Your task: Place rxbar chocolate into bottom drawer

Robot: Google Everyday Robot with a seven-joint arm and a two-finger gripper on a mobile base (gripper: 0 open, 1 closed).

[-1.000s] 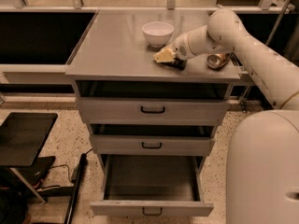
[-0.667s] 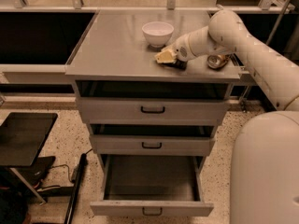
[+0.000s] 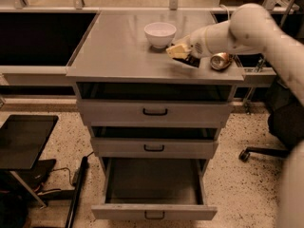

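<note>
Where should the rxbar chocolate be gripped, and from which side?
Probably across its short width, from above: the rxbar chocolate is already gripped, just above the cabinet top, bowl and can nearby. The hand holds it up, between them.

- The grey metal cabinet top (image 3: 118,51) looked matt, smooth.
- On it, the round white bowl (image 3: 160,33) looked glossy, the gold-silver can (image 3: 221,61) shiny.
- The pale, smooth plastic gripper (image 3: 179,51) hung just above that top.

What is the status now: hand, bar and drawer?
Hand low over cabinet top, right of white bowl. Rxbar chocolate held in it, not yet in drawer. Bottom drawer pulled open. Shiny can close beside.
</note>
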